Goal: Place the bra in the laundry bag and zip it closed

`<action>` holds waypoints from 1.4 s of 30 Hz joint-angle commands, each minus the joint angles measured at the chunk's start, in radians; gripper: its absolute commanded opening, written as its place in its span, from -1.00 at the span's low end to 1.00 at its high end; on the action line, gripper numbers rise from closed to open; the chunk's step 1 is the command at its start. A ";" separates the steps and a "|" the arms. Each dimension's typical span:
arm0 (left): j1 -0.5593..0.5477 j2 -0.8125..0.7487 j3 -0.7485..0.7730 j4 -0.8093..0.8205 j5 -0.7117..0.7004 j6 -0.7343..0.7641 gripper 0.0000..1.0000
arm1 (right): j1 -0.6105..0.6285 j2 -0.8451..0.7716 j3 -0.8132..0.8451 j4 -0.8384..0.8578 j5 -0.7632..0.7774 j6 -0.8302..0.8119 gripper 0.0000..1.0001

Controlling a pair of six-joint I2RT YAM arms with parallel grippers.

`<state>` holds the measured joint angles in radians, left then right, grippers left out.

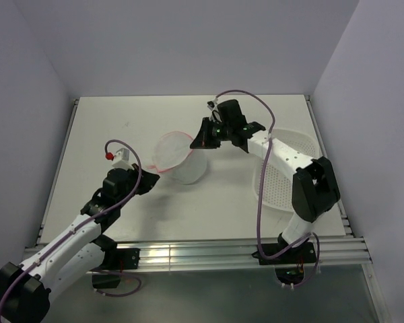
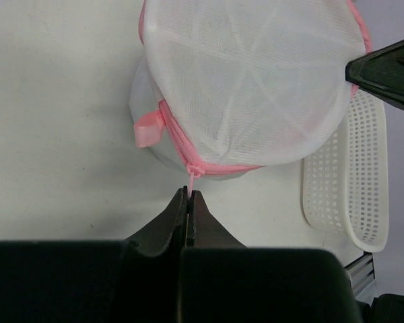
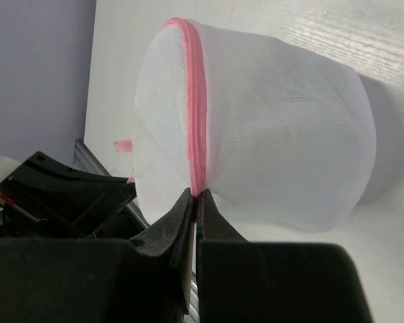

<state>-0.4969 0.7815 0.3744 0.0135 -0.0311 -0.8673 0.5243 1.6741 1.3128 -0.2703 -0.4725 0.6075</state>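
Observation:
The laundry bag (image 1: 178, 158) is a white mesh drum with a pink zipper rim, held up at the table's middle between both arms. My left gripper (image 2: 189, 195) is shut on the pink zipper pull (image 2: 192, 173) at the bag's near-left edge (image 2: 256, 81). My right gripper (image 3: 200, 195) is shut on the pink zipper rim (image 3: 196, 101) of the bag (image 3: 283, 134) at its far-right side, also seen from above (image 1: 203, 136). The bra is hidden; I cannot make it out through the mesh.
A white perforated plastic basket (image 1: 286, 165) lies at the right of the table, partly under my right arm; it also shows in the left wrist view (image 2: 353, 182). A pink ribbon loop (image 2: 147, 129) hangs from the bag's side. Metal rails (image 1: 188, 252) line the near edge.

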 commanded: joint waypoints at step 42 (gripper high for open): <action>-0.169 0.217 0.159 0.148 -0.026 0.017 -1.00 | 0.187 -0.021 0.038 -0.033 0.179 0.072 0.21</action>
<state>-0.6628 1.0172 0.4923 0.1333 -0.0601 -0.8589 0.7139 1.6146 1.3006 -0.3481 -0.3305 0.6621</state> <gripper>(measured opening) 0.030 0.608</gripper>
